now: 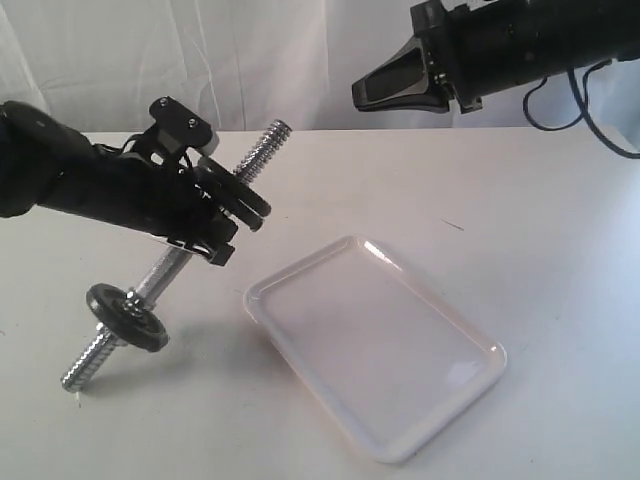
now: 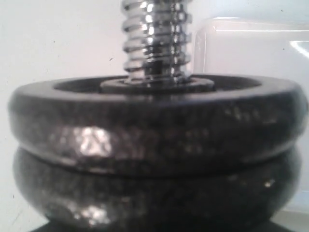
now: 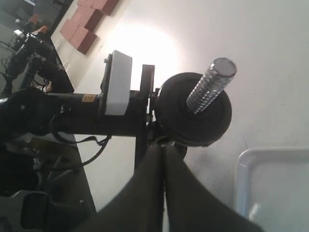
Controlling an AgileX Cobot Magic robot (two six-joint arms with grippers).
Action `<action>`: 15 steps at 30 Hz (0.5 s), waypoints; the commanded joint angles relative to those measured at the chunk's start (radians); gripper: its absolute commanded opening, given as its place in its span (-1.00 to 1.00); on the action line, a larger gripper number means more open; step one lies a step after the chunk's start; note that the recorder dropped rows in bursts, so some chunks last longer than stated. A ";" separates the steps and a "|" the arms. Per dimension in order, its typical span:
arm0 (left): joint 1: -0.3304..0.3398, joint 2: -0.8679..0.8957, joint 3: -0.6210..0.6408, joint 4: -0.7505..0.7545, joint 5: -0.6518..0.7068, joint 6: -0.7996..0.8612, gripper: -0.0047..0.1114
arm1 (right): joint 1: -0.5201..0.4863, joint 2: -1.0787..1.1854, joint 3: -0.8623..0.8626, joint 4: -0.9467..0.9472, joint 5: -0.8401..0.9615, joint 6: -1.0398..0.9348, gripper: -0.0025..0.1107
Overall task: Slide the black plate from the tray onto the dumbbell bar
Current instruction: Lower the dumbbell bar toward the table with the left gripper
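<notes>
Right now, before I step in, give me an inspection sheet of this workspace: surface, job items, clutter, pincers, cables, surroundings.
Surface: white table, matte.
Job's things: the tray holds nothing; the black plate is on the dumbbell bar, stacked against a second disc; a third disc sits lower down; the bar is tilted, lower end on the table.
Clutter: a few red-brown blocks at the table's edge.
Grippers: left pincer clamps the bar beside the stacked discs; right pincer is shut, empty, raised above the table.
Cables: dark cable loops by the right arm.
Surroundings: white cloth backdrop.
</notes>
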 commanded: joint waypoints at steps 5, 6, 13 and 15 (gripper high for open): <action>0.000 0.140 -0.288 -0.023 -0.036 0.022 -0.92 | -0.011 -0.138 -0.004 -0.075 0.006 0.043 -0.96; 0.000 0.158 -0.311 -0.018 -0.022 0.022 -0.92 | -0.011 -0.155 -0.004 -0.075 0.006 0.043 -0.96; 0.000 0.297 -0.465 -0.011 0.033 0.022 -0.92 | -0.011 -0.245 -0.004 -0.105 0.006 0.047 -0.96; 0.000 0.321 -0.487 -0.011 0.033 0.022 -0.92 | -0.011 -0.252 -0.004 -0.106 0.006 0.047 -0.96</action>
